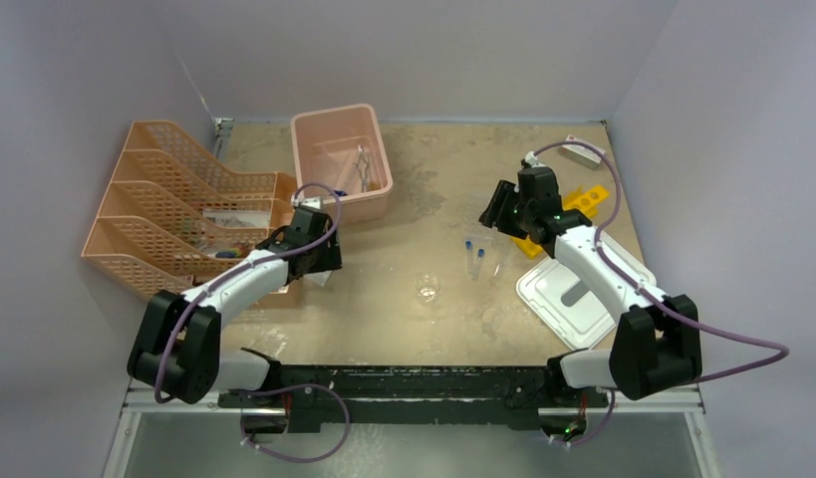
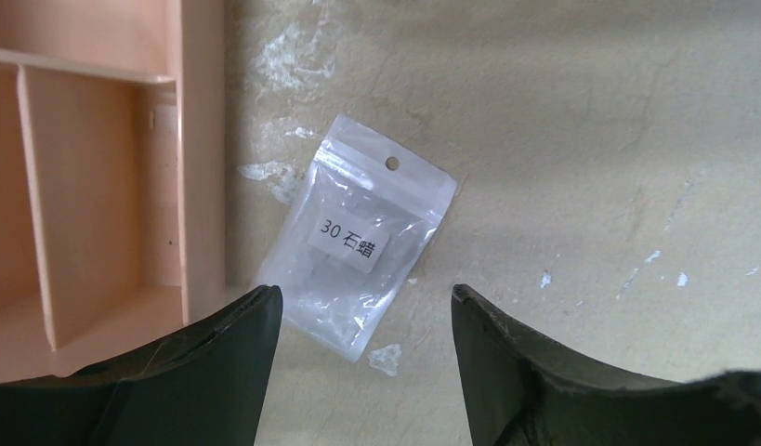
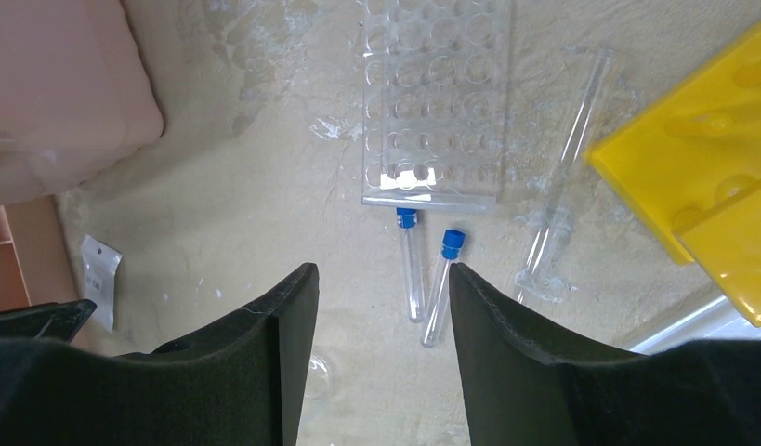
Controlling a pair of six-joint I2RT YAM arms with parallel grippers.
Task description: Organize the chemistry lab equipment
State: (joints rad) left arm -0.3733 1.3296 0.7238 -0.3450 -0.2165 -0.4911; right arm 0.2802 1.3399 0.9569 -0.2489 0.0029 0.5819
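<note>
Plastic bag (image 2: 358,246) lies at 12 o'clock of the left end effector (image 2: 365,311), jaws apart, empty. Right end effector (image 3: 381,283), also apart, hovers over tubes (image 3: 411,269). Pick approach; next probably descend, grip.

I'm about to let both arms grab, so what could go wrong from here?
One: the small clear bag lies flat on the table beside the orange tray; the open left claw may slip off it or bump the tray. Two: the blue-capped tubes lie loose and close together below the open right claw; closing on one could roll the other away.
</note>
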